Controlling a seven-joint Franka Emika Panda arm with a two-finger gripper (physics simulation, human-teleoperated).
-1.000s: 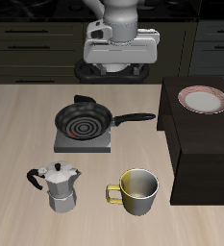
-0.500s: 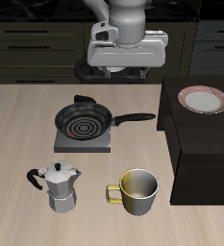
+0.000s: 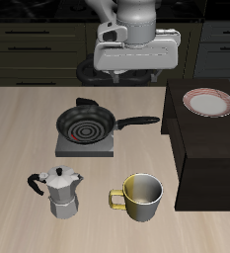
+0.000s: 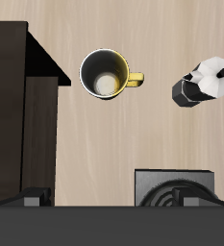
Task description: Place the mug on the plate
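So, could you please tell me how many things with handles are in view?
3: the mug near the table's front edge, the moka pot beside it, and the frying pan farther back on its stand. None seems hidden.

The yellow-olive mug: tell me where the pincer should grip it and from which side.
Probably the rim of the mug, from straight above: it stands upright with its mouth open. Pinch the wall on the side away from the loop handle, which points toward the moka pot.
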